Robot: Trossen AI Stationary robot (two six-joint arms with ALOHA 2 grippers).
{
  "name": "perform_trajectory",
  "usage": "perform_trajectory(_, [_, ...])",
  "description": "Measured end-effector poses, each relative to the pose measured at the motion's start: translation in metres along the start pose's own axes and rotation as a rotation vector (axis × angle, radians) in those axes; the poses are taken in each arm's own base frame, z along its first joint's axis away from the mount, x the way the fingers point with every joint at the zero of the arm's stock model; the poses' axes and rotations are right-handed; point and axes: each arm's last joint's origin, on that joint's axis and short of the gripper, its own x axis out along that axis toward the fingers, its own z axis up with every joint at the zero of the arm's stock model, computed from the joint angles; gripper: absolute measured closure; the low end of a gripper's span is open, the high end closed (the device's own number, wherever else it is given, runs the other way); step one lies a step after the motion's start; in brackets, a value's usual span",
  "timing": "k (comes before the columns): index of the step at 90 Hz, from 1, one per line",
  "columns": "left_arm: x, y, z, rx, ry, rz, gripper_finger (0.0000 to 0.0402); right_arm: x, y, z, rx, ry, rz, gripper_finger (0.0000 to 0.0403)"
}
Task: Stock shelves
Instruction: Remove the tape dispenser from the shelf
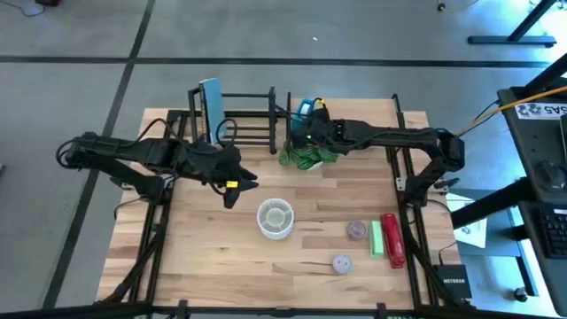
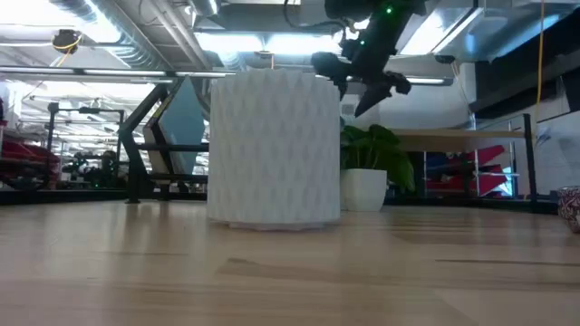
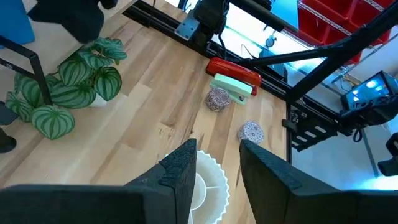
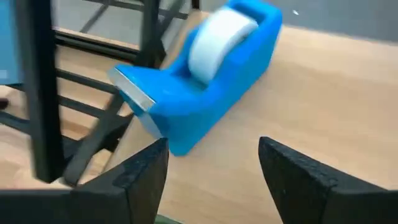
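A small black open-frame rack (image 1: 241,117) stands at the table's far middle, with a blue flat board (image 1: 210,106) upright in its left end. A blue tape dispenser (image 4: 205,74) sits on a raised wooden shelf just right of the rack's bars (image 4: 37,93). My right gripper (image 4: 211,168) hovers open a little short of the dispenser (image 1: 304,109), above a potted plant (image 1: 306,158). My left gripper (image 3: 217,168) is open over the rim of a white pleated cup (image 3: 208,186), left of and just beyond the cup (image 1: 275,219) in the high view.
At the near right lie a red stapler (image 1: 392,239), a green block (image 1: 376,237) and two small round patterned pieces (image 1: 356,230) (image 1: 342,263). In the low view, a light-wood board (image 2: 453,136) between dark uprights shows behind the plant (image 2: 367,172).
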Motion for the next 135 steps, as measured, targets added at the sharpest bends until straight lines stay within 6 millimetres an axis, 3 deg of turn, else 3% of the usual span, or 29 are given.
perform_trajectory(14, [0.0, 0.0, 0.0, -0.001, 0.0, 0.0, 0.0295, -0.005, 0.007, 0.004, -0.073, 0.054, 0.181, 0.017])
perform_trajectory(27, [0.0, 0.0, 0.0, -0.003, 0.0, 0.0, 0.0295, -0.009, 0.011, 0.011, -0.024, 0.088, 0.299, 0.017])
perform_trajectory(51, [0.0, 0.0, 0.0, -0.002, 0.0, 0.0, 0.0295, -0.017, 0.003, 0.053, 0.014, 0.188, 0.573, 0.0171])
perform_trajectory(67, [0.0, 0.0, 0.0, -0.001, -0.001, 0.0, 0.0295, 0.003, -0.016, 0.06, 0.03, 0.264, 0.509, 0.0171])
perform_trajectory(85, [0.0, 0.0, 0.0, -0.001, -0.001, -0.001, 0.0295, 0.007, -0.021, 0.059, -0.006, 0.25, 0.436, 0.0171])
perform_trajectory(111, [0.0, 0.0, 0.0, -0.016, -0.004, -0.002, 0.0295, -0.014, -0.029, 0.072, -0.07, 0.192, 0.19, 0.0171])
perform_trajectory(135, [0.0, 0.0, 0.001, -0.011, -0.01, 0.008, 0.0295, -0.043, -0.023, 0.088, -0.218, 0.155, 0.229, 0.0171])
